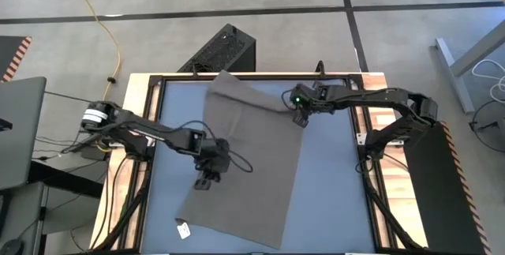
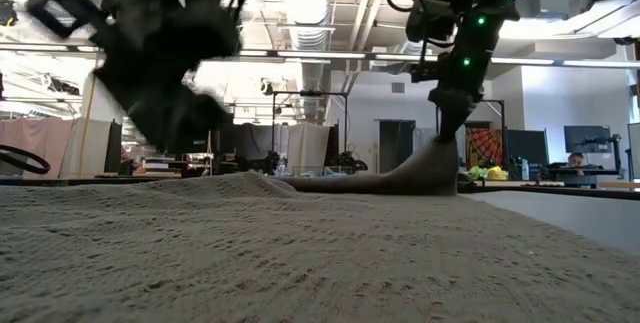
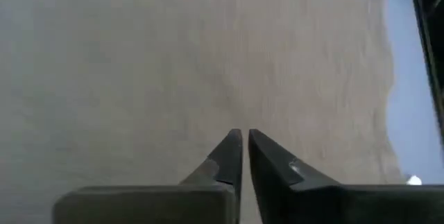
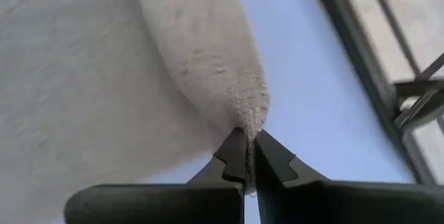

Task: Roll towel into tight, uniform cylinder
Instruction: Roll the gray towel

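Observation:
The taupe towel (image 1: 245, 160) lies spread out and slantwise on the blue table (image 1: 335, 184), its white tag (image 1: 184, 230) at the near left corner. My right gripper (image 1: 301, 118) is shut on the towel's far right corner, which rises in a peak (image 2: 430, 168) off the table. My left gripper (image 1: 207, 179) is shut over the towel's left part (image 3: 208, 57), pointing slantwise down; in the low view it shows as a dark blur (image 2: 170, 73). My right gripper pinches the towel's far right corner (image 4: 251, 116) between its two fingertips, slanting down from above. The cloth is bunched into a narrow ridge at the fingers. That corner is lifted clear; the remaining cloth stays on the table. My left gripper: I cannot tell whether its shut fingertips (image 3: 234, 148) touch the towel.
A black box (image 1: 225, 50) stands just beyond the table's far edge. Dark frame rails (image 1: 371, 200) run along the table's sides. Bare blue table shows right of the towel and at the far left (image 1: 177, 105).

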